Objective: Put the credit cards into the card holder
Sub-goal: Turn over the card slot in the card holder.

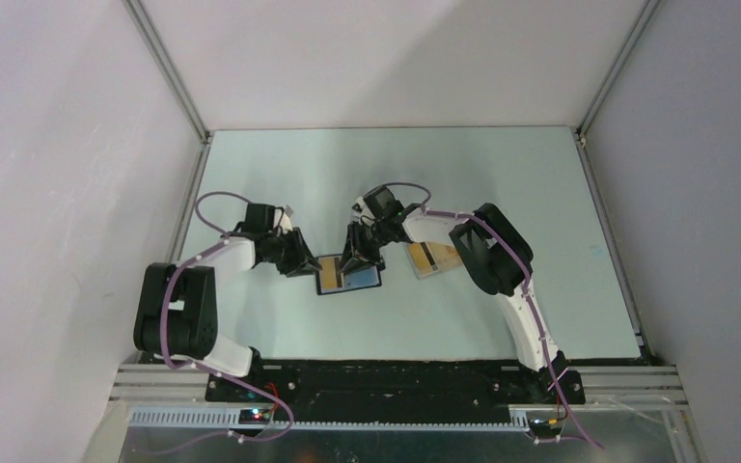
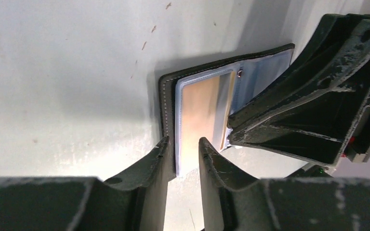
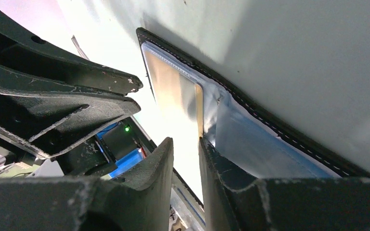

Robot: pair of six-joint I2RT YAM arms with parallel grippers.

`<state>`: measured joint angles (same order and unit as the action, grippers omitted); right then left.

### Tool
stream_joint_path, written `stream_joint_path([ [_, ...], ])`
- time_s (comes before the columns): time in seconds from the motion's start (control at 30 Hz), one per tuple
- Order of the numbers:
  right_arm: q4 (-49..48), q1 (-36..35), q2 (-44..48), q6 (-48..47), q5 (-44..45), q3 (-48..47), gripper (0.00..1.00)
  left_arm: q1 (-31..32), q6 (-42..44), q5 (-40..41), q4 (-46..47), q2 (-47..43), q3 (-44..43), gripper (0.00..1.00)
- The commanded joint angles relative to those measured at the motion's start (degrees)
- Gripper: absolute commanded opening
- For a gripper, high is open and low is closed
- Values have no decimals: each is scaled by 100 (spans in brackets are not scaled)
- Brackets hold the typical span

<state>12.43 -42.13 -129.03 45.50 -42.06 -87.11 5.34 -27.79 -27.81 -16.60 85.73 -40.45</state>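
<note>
Pale table (image 1: 502, 193) boxed in by white walls (image 1: 58, 145), both arms reaching to the middle. The holder (image 1: 367, 278) lies open there, black cover down and blue lining up, and an orange card (image 1: 331, 276) already sits under the clear sleeve on its left half. The left gripper (image 1: 304, 262) is at the holder's left edge, and from its wrist cam the fingers (image 2: 161, 154) look parted just above it, not pinching it. The right gripper (image 1: 355, 260) is over the middle of the holder, jaws narrow, with the card's edge right against one finger (image 3: 212, 159). Honestly can't tell if it's gripping anything. More orange cards (image 1: 426, 258) sit just right of the holder, partly under the right arm
</note>
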Motion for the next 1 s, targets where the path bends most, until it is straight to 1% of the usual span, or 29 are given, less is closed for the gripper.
stream_joint_path([
  [0.0,-226,6,284,-13,-21,-58,30,113,450,638,-604,-250,-308,33],
  [0.1,-183,4,267,-35,-21,-97,29,133,476,711,-671,-304,-351,35],
  [0.27,-166,1,241,-53,-21,-105,29,213,455,519,-715,-278,-464,34],
  [0.33,-156,0,241,-62,-17,-102,28,265,429,417,-713,-257,-520,33],
  [0.47,-140,3,215,-65,-22,-113,23,372,402,261,-718,-36,-673,29],
  [0.73,167,-20,228,-251,176,-217,23,488,403,795,-737,140,-727,29],
  [0.97,395,-49,166,-401,316,-297,23,676,449,705,-735,457,-809,28],
])
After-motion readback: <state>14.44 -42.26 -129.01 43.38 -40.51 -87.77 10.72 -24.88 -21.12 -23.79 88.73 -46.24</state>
